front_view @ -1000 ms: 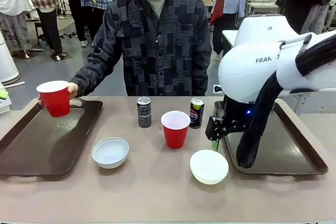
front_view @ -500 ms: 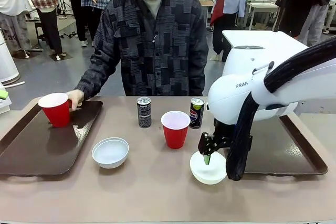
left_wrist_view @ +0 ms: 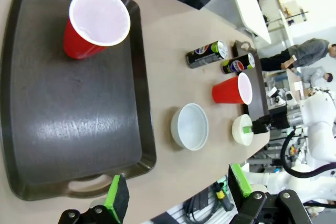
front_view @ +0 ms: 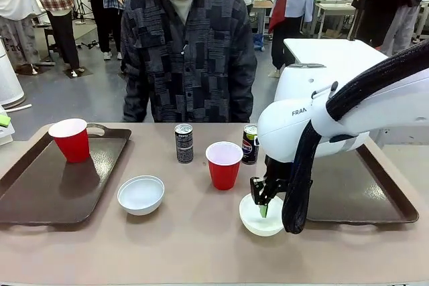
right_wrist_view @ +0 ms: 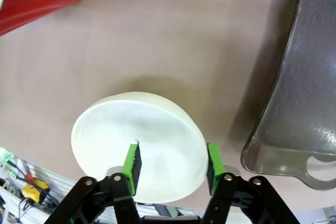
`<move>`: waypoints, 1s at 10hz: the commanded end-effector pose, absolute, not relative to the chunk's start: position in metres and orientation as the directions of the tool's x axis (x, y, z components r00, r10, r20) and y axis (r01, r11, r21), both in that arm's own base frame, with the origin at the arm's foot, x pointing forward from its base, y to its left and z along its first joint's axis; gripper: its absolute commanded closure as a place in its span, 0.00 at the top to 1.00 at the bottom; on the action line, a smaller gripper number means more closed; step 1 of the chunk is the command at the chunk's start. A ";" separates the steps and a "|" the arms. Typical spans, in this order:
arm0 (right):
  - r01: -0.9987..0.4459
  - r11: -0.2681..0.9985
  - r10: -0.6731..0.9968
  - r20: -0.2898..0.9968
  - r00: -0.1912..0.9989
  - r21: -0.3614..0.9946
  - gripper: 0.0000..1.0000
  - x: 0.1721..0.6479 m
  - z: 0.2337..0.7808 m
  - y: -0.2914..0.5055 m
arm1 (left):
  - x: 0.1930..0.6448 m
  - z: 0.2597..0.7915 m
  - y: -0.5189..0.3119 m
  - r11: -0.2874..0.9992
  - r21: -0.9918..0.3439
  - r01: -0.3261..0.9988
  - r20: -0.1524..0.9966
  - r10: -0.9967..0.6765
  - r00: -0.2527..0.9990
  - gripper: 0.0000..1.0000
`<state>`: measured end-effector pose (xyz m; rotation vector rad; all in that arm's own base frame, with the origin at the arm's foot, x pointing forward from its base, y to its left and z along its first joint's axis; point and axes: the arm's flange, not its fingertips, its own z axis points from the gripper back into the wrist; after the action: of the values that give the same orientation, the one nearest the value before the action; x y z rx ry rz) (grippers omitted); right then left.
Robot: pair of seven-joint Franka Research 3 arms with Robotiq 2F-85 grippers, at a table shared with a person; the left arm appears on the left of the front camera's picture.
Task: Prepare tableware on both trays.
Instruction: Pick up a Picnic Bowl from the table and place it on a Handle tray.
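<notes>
Left can [front_view: 184,143] reads PEPSI, right can [front_view: 251,144] shows the Pepsi logo. Right arm [front_view: 301,122] reads "FRAN". Right gripper [right_wrist_view: 172,162] part-open, straddling right bowl [front_view: 257,223] rim: one pad inside, one outside, not clamped. Left gripper [left_wrist_view: 177,184] wide open, empty, short of left tray [left_wrist_view: 47,129] near end. Two cups: far cup [front_view: 70,140] on left tray, mid cup [front_view: 223,164] on table [front_view: 201,249]. Two bowls: right bowl and left bowl [front_view: 141,194], both on table. Two cans on table. Two trays, right tray [front_view: 365,192] beside right bowl.

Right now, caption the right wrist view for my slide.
Right claw straddling the white bowl rim, brown tray corner alongside.
</notes>
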<state>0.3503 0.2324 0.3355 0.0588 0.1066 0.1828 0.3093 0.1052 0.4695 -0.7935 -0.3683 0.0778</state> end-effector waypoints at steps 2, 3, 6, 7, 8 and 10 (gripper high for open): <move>-0.188 0.980 0.194 -0.081 0.978 0.072 0.00 0.353 0.339 0.224 | 0.311 0.469 0.107 0.690 -0.720 0.076 0.300 0.210 0.931 1.00; -0.187 0.980 0.192 -0.081 0.978 0.075 0.03 0.354 0.338 0.223 | 0.311 0.469 0.107 0.690 -0.720 0.076 0.300 0.210 0.931 1.00; -0.174 0.981 0.181 -0.083 0.980 0.085 0.00 0.358 0.340 0.217 | 0.311 0.469 0.107 0.690 -0.720 0.076 0.300 0.210 0.931 1.00; -0.169 0.982 0.177 -0.091 0.980 0.089 0.00 0.361 0.341 0.217 | 0.311 0.469 0.107 0.690 -0.720 0.076 0.300 0.210 0.931 1.00; -0.154 0.984 0.164 -0.118 0.979 0.086 0.00 0.364 0.343 0.216 | 0.311 0.469 0.107 0.690 -0.720 0.076 0.300 0.210 0.931 1.00; -0.132 0.987 0.145 -0.147 0.978 0.094 0.00 0.374 0.354 0.209 | 0.311 0.469 0.107 0.690 -0.720 0.076 0.300 0.210 0.931 1.00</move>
<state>0.3652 0.2119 0.3460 0.0758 0.1272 0.1378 0.3093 0.1052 0.4695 -0.7935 -0.3683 0.0779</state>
